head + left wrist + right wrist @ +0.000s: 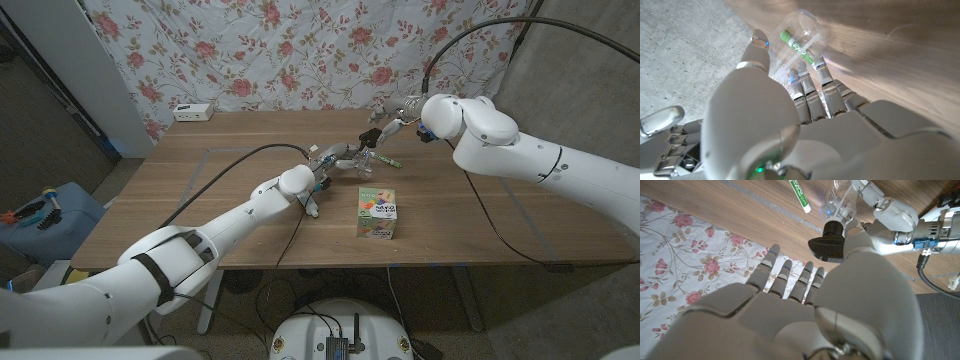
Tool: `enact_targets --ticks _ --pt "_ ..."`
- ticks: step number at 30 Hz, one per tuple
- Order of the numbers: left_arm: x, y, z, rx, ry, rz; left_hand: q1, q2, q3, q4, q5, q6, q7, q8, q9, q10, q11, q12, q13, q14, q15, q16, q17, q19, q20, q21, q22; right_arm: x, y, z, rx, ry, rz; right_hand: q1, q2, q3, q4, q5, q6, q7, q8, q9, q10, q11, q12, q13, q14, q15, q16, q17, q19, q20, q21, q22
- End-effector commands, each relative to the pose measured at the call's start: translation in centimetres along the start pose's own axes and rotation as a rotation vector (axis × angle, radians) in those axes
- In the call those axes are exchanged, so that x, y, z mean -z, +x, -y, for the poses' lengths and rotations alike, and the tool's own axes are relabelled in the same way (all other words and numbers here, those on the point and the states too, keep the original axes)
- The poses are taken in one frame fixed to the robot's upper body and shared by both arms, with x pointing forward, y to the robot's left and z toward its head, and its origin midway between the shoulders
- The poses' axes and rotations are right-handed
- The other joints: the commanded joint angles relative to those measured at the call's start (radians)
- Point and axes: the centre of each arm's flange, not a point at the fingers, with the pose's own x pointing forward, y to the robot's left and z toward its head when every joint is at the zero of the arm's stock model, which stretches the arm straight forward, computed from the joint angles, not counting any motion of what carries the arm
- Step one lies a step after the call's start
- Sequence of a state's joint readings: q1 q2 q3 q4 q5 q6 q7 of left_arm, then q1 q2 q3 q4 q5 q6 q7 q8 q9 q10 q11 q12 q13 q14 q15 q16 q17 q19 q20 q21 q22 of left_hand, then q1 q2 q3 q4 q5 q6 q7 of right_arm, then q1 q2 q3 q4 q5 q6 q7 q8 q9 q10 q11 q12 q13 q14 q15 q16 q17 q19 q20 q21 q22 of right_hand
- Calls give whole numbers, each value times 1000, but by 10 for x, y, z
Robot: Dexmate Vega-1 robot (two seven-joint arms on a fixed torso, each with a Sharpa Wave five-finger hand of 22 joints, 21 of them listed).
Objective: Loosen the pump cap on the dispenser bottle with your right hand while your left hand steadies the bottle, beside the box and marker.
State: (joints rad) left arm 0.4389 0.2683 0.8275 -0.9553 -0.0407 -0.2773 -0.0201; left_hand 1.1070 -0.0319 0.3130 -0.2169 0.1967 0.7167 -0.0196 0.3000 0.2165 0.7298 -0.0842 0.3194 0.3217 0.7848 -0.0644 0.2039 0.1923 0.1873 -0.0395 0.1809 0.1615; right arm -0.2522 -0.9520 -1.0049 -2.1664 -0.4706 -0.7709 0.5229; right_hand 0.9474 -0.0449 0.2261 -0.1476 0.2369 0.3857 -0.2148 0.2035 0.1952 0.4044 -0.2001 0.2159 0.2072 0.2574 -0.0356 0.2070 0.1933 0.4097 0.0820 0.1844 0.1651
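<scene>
A clear dispenser bottle (358,160) with a black pump cap (369,134) is held a little above the wooden table (220,190), near its middle. My left hand (333,160) grips the bottle's body; its fingers (807,90) wrap the clear plastic (802,25). My right hand (395,112) hovers just behind the cap with its fingers spread. The thumb side (855,235) is right beside the pump cap (831,240), and nothing is gripped. The green marker (386,163) lies just past the bottle (840,202). A small colourful box (378,212) stands nearer the front edge.
A white power strip (193,112) sits at the table's back left. A black cable (250,155) runs along my left arm over the table. A flowered cloth (300,50) hangs behind the table. A blue object (40,215) stands on the floor at the left.
</scene>
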Motion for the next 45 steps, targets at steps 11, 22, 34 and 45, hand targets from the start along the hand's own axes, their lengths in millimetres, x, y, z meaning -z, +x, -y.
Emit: enact_targets --ticks 11,22,34,45 --pt "-5 5 2 12 10 9 -80 131 67 61 3 76 -22 5 2 58 -53 3 216 16 -95 7 6 4 -70 2 3 6 19 7 -41 -100 4 9 -10 14 -3 -3 64 -1 27 7 76 4 30 12 43 -82 10 2 3 -12 2 3" --pt "-7 4 4 13 11 10 -81 130 66 61 2 77 -24 5 3 58 -55 2 217 17 -94 7 7 4 -71 2 3 5 23 7 -48 -141 0 7 -19 21 -2 -7 126 1 46 9 130 -7 47 21 81 -108 15 2 9 -19 4 3" --pt "-7 3 4 14 13 12 -82 131 66 62 2 76 -22 3 3 59 -53 1 217 17 -94 7 6 4 -70 2 3 5 27 4 -54 -145 -5 5 -24 27 0 -6 173 -2 59 9 174 -11 59 25 111 -127 18 2 18 -25 5 3" --pt "-7 3 4 16 16 15 -83 132 66 63 2 77 -22 3 3 59 -55 1 218 15 -94 7 8 3 -70 1 3 3 30 3 -51 -146 -7 1 -25 35 3 -3 222 -3 72 10 233 -11 72 26 142 -144 20 1 28 -31 6 3"
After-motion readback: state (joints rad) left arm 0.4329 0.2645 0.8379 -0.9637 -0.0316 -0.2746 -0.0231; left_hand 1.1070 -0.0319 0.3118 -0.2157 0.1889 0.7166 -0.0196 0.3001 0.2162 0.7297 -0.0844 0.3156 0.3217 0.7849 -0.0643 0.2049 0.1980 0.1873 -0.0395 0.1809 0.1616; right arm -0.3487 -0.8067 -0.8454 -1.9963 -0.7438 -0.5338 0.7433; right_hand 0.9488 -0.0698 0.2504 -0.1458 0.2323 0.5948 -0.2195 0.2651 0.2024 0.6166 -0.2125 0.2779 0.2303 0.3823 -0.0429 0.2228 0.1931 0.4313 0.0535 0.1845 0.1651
